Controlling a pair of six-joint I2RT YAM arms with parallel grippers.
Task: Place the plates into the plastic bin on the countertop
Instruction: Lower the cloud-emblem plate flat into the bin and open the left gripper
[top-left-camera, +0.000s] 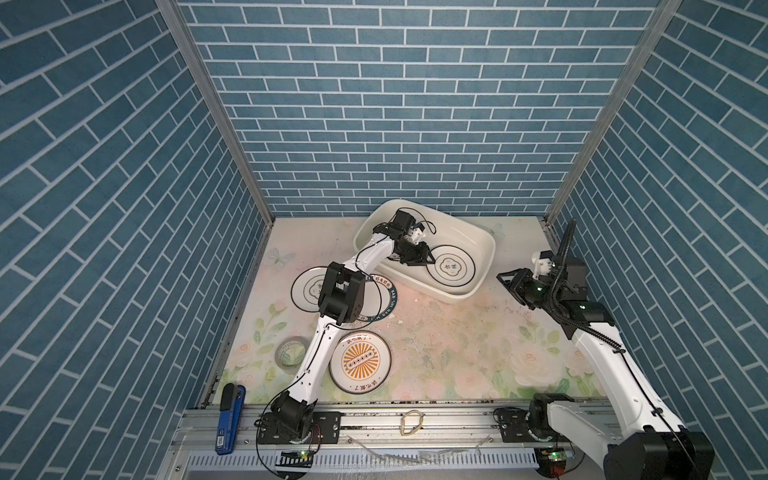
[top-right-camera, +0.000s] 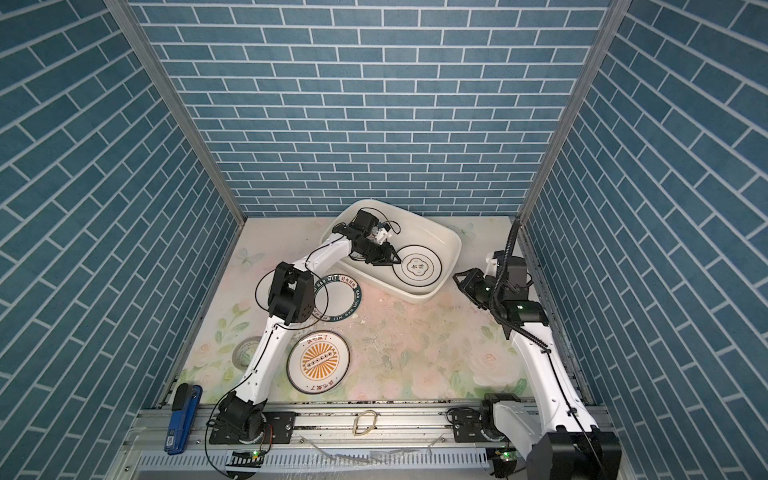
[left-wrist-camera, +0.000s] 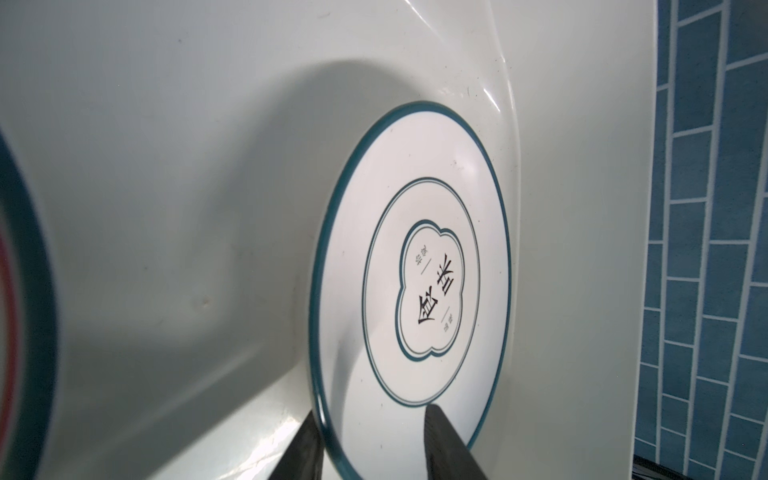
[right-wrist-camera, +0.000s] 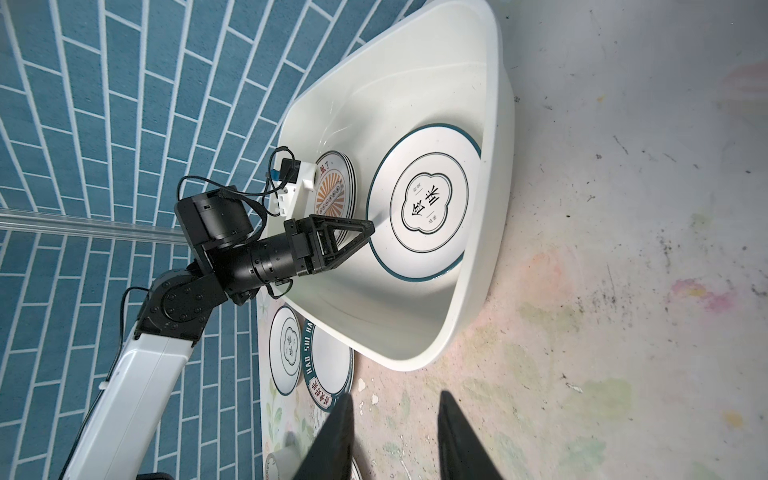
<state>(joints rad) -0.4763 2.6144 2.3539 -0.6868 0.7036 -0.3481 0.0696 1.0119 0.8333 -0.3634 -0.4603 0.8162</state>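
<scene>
- Top views, both: table is a pale sheet printed with faded roses, leaves and butterflies, scuffed and speckled with dark grit through the middle. Right wrist view shows the same stains.
- Room: blue brick-pattern walls on three sides. Aluminium rail along the front edge carries both arm bases.
- Plastic bin: cream tub with rolled rim, back centre of the table, set askew to the back wall.
- Bin contents: bin quatrefoil plate in the right half, face up, close against the side wall. Sunburst stack in the left half, hidden under the left wrist in both top views.
- Left gripper: inside the bin at that plate's near edge. In the left wrist view its fingers are spread either side of the teal rim, one at the outer edge, one over the face, not pinching.
- Right gripper: hovers over bare table just right of the bin, fingers apart, nothing between them.
- Loose on the table, left of the bin: table quatrefoil plate and lettered-rim plate overlap, partly under the left arm's elbow.
- Nearer the front: single sunburst plate. Tape roll near it, partly behind the arm.
</scene>
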